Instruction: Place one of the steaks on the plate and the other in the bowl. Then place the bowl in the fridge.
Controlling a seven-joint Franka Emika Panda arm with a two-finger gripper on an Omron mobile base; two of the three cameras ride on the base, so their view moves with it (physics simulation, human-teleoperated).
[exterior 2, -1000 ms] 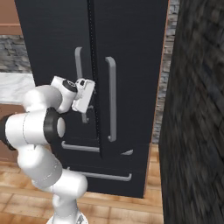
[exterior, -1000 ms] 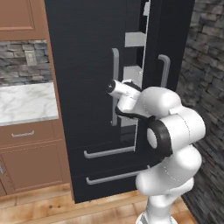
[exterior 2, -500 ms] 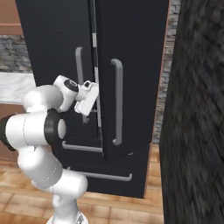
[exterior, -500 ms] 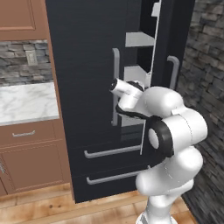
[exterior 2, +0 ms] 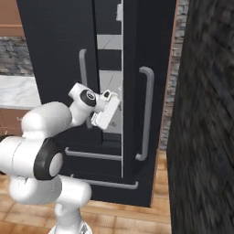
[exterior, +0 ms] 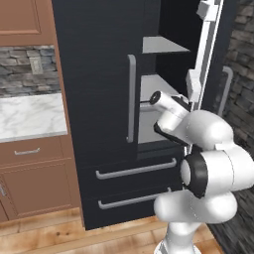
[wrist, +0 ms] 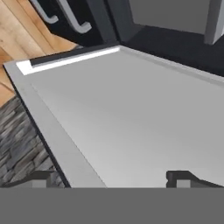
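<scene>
The black fridge (exterior: 99, 74) (exterior 2: 55, 45) stands in front of me with its left door shut and its right door (exterior: 204, 64) (exterior 2: 148, 68) swung partly open. Grey inner shelves (exterior: 163, 45) show in the gap. My gripper (exterior 2: 109, 109) (exterior: 181, 106) (wrist: 111, 177) reaches into that gap at mid height, against the inside of the right door. In the hand view its dark fingertips (wrist: 183, 177) stand wide apart, open and holding nothing, over the door's flat grey inner panel (wrist: 131, 122). The steaks, the plate and the bowl are out of view.
Two fridge drawers (exterior: 134, 171) with grey bar handles lie below the doors. A marble counter (exterior: 30, 116) over brown wooden cabinets (exterior: 34, 173) sits to the left. A dark stone wall (exterior 2: 205, 114) closes off the right side, near the open door's handle (exterior 2: 146, 114).
The fridge's right door has swung further open, widening the gap and baring more of the shelves. My hand has followed it to the right.
</scene>
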